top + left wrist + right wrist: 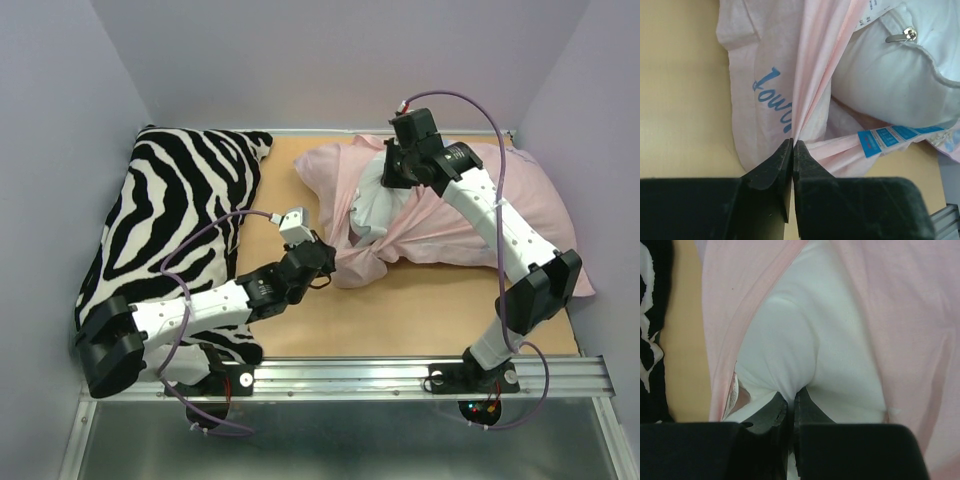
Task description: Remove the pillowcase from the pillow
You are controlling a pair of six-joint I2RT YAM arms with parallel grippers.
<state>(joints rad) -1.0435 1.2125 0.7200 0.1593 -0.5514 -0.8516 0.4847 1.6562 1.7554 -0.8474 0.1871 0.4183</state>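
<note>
the pillowcase [540, 200] lies on the far right part of the bench [420, 320], with its pale pink inner side turned out. the white pillow [378, 205] shows through its open left end. the left hand [792, 145] has its two fingers pressed together on a gathered fold of the pink fabric, at the near left corner of the cover, and the cloth rises from the tips in tight pleats. some blue script is printed on the fabric just beside this fold, and a blue label [890, 136] lies near. the right hand [790, 397] is clamped on a pinch of the white pillow cloth inside the opening, with pink fabric on both sides of it. a small metal zipper pull [902, 36] sits at the edge of the pillow. the zebra-striped pillow [175, 200] lies at the left side of the bench, partly under the left arm.
</note>
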